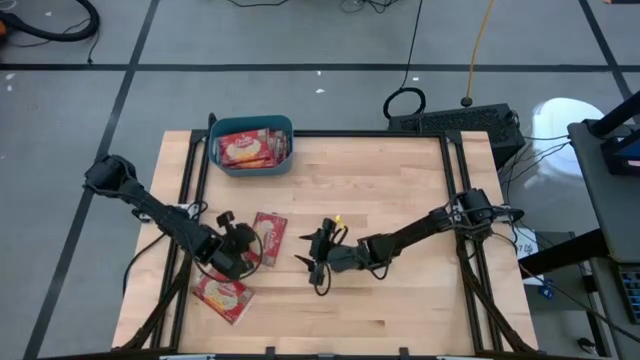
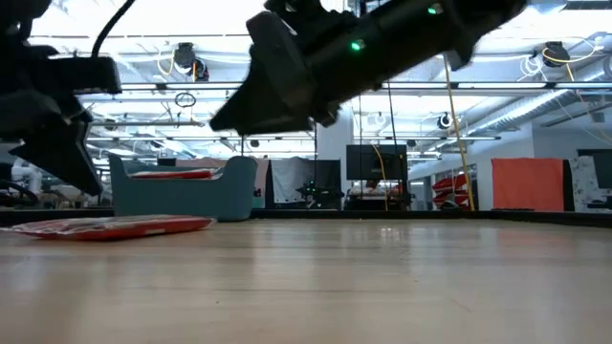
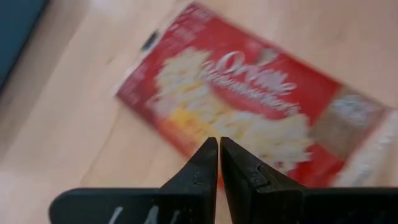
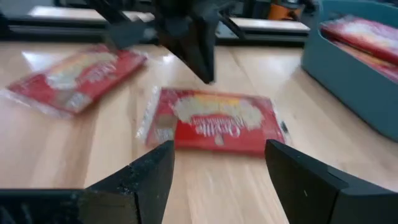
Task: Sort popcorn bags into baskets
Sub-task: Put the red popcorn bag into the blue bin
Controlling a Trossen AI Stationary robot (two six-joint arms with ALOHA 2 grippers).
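a pale wooden table [image 1: 400,220] with a black frame carries everything, and its plank top fills the foreground of the low view.

the left arm [image 1: 150,208] reaches in from the table's left edge; the right arm [image 1: 420,232] stretches across from the right edge toward the middle.

a teal-blue basket [image 1: 250,163] sits at the far edge of the table, left of centre, with red popcorn bags [image 1: 245,147] stacked inside it, picture side up. in the right wrist view its wall stands off to one side with bags showing above the rim.

two more bags lie on the wood. one popcorn bag [image 1: 268,238] rests between the two grippers, picture side up; the other popcorn bag [image 1: 222,296] lies nearer the front edge on the left, tilted.

the left gripper [image 1: 240,250] hangs just beside the middle bag, its fingers [image 3: 205,168] pressed together with nothing between them; the left wrist view shows their tips over the bag's near edge.

the right gripper [image 1: 318,252] sits near the table's centre, just to the right of that same bag, its fingers [image 4: 149,174] spread wide and empty, the bag lying ahead of them.
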